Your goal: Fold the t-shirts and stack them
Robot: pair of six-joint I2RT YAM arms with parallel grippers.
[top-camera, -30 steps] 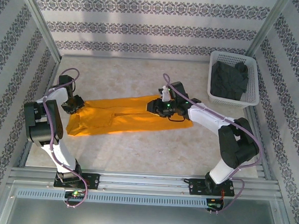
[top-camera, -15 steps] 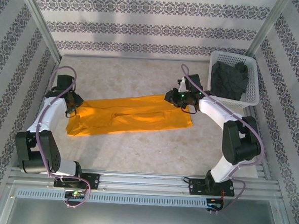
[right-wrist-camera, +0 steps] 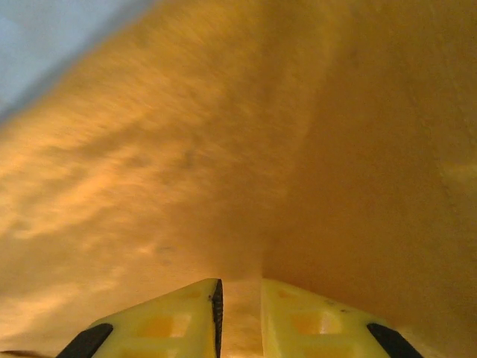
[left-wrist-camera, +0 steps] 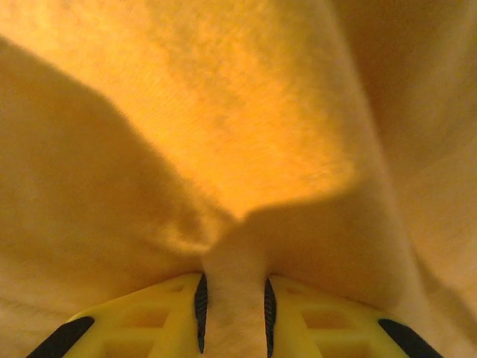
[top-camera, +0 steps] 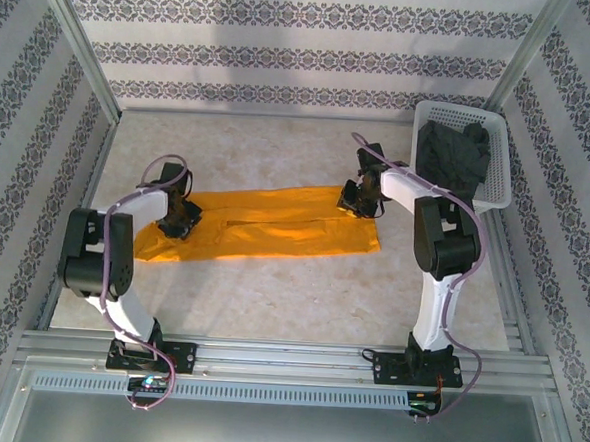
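Both arms are down on the orange-yellow t-shirt (top-camera: 275, 228), which lies stretched out as a long band across the middle of the tabletop (top-camera: 270, 310). The left jaws are slightly apart over the orange cloth near its left end, and the right jaws are part open over the cloth at its far right corner. Just beyond the right arm, the charcoal-grey t-shirt (top-camera: 454, 156) sits bunched in the white basket (top-camera: 501, 168) at the tabletop's far right corner.
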